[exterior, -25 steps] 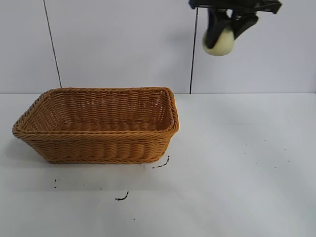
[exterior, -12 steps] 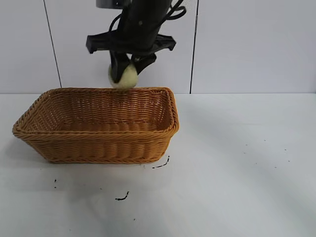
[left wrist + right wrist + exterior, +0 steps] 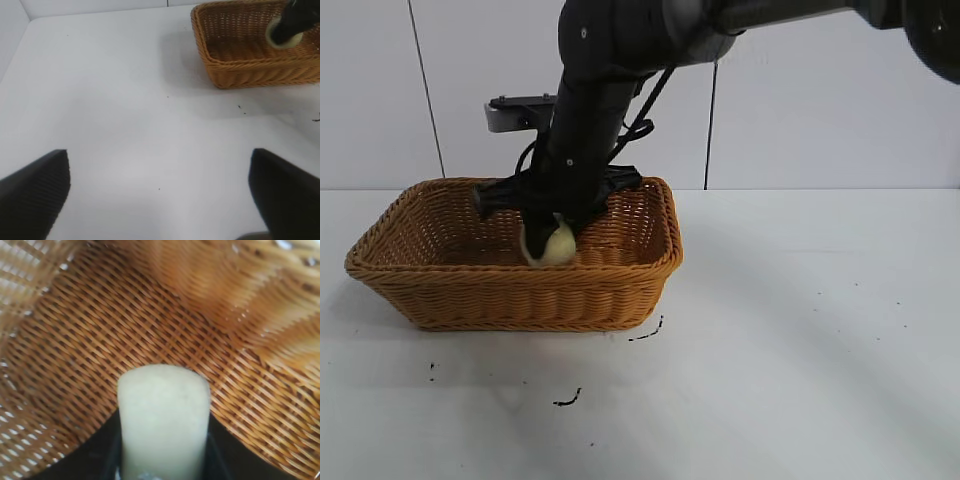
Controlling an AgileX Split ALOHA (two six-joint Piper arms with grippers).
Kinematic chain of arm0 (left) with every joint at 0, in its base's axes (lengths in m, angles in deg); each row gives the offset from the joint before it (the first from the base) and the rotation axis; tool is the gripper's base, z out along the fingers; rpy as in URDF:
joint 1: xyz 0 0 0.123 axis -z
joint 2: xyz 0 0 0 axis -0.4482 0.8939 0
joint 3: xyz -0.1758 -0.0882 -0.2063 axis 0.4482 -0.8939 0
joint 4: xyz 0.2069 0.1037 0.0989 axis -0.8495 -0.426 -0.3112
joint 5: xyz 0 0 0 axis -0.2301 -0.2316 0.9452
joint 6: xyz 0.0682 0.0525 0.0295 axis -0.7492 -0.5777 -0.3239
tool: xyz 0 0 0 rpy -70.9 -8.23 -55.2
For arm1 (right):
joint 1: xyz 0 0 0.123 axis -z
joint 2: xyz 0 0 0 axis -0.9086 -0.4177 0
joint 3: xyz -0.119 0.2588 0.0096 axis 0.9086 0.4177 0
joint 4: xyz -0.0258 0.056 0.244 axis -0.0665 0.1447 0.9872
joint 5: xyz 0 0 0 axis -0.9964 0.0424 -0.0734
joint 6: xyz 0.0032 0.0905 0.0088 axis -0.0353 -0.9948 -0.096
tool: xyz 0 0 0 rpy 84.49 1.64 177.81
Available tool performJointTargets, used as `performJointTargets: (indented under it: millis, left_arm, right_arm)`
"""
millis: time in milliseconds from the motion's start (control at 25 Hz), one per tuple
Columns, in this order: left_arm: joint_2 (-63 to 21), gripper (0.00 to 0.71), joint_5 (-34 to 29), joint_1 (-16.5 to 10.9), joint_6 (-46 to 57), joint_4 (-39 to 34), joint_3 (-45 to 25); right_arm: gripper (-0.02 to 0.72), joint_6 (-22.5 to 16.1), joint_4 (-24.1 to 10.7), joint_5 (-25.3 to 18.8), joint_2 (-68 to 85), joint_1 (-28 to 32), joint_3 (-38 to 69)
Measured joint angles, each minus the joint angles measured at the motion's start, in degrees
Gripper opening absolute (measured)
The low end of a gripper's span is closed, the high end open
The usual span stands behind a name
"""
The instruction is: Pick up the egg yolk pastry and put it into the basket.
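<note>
The pale cream-yellow egg yolk pastry (image 3: 550, 245) is clamped in my right gripper (image 3: 548, 243), which reaches down inside the orange-brown wicker basket (image 3: 450, 295). In the right wrist view the pastry (image 3: 163, 420) is squeezed between the black fingers (image 3: 102, 450) just above the woven basket floor (image 3: 125, 330). In the left wrist view the basket (image 3: 240, 70) and the pastry (image 3: 285, 37) show far off. My left gripper (image 3: 160, 190) is open and empty over bare white table, away from the basket.
The basket stands at the left of the white table (image 3: 800, 320). Small black marks (image 3: 567, 400) lie on the table in front of the basket. A white wall stands behind.
My right gripper has carried the pastry from high at the right, leftward over the basket, then down inside it. The basket has not moved.
</note>
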Motion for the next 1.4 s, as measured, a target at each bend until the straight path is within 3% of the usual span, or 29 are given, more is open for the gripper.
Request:
performJointTargets:
  millis: [80, 200, 320, 600, 840, 1040, 1400]
  left_arm:
    - [0.00, 0.697, 0.00, 0.00, 0.00, 0.00, 0.00]
    - [0.00, 0.697, 0.00, 0.00, 0.00, 0.00, 0.00]
    - [0.00, 0.697, 0.00, 0.00, 0.00, 0.00, 0.00]
    - [0.00, 0.697, 0.00, 0.00, 0.00, 0.00, 0.00]
    - [0.00, 0.697, 0.00, 0.00, 0.00, 0.00, 0.00]
    - [0.00, 0.697, 0.00, 0.00, 0.00, 0.00, 0.00]
    - [0.00, 0.697, 0.00, 0.00, 0.00, 0.00, 0.00]
  right_arm:
    - [0.357, -0.07, 0.01, 0.14, 0.00, 0.00, 0.00]
    - [0.511, -0.35, -0.08, -0.28, 0.00, 0.00, -0.39]
    - [0.577, -0.40, -0.18, -3.01, 0.33, 0.00, -2.67]
    - [0.584, -1.27, -0.38, -12.91, 3.94, 0.39, -13.86]
    - [0.584, -1.93, -4.39, -15.93, 6.82, 3.80, -15.96]
    - [0.584, -1.93, -6.85, -18.95, 7.16, 11.65, -15.96]
    - [0.584, -2.98, -7.28, -21.95, 8.65, 27.23, -15.96]
